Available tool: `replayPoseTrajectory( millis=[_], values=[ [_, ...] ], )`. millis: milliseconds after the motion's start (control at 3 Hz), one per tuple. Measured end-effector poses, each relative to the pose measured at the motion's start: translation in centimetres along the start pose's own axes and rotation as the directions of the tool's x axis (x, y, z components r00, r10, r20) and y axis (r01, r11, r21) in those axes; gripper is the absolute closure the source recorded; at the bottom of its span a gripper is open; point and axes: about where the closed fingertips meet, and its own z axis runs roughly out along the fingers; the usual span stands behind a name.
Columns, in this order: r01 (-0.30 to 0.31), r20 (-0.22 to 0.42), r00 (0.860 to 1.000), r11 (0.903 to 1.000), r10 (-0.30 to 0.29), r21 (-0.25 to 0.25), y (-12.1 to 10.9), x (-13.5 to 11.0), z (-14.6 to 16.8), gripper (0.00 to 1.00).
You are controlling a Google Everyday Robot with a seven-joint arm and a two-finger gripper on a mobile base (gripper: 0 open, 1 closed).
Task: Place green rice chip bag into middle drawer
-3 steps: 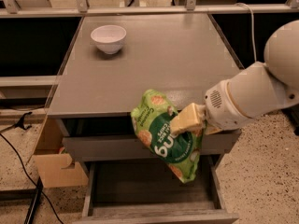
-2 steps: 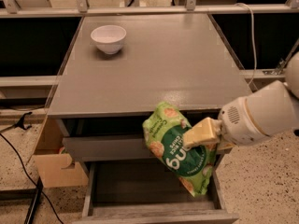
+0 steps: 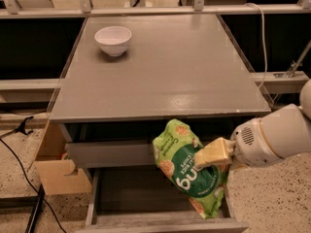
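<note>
Since a second ago the pincer (image 3: pixel 200 159) has carried the green rice chip bag (image 3: pixel 187 178) lower and further to the right, away from the front edge of the worktop (image 3: pixel 175 76) and down over the open middle drawer (image 3: pixel 131 193). Now the pincer sits at the right of the cabinet, just under the worktop's edge, closed on the bag's right side, with one cream finger (image 3: pixel 216 152) lying across the printed front. Behind it the white, rounded arm (image 3: pixel 272 140) reaches in from the right edge of the view. Held tilted, the bag has its crumpled top up by the closed drawer front (image 3: pixel 107 153) above. Its lower end is down at the right front corner of the middle drawer; whether it touches the drawer floor cannot be told. The drawer's flat grey floor shows to the left of the bag. At the far left of the worktop stands a white bowl (image 3: pixel 113 40), upright and well apart from the bag. Left of the cabinet a cardboard box (image 3: pixel 56 174) stands beside the drawers, and a dark cable (image 3: pixel 17 161) runs over the speckled floor.
</note>
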Motion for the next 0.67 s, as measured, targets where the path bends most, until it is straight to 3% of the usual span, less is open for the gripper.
replayPoseTrajectory(
  millis=[333,667],
  values=[
    [-0.003,-0.003,1.000,0.9998,0.003,0.018,0.6,0.0,0.3,1.00],
    [-0.042,0.036,0.999,0.9977,0.040,0.053,3.1,-1.1,3.0,1.00]
  ],
)
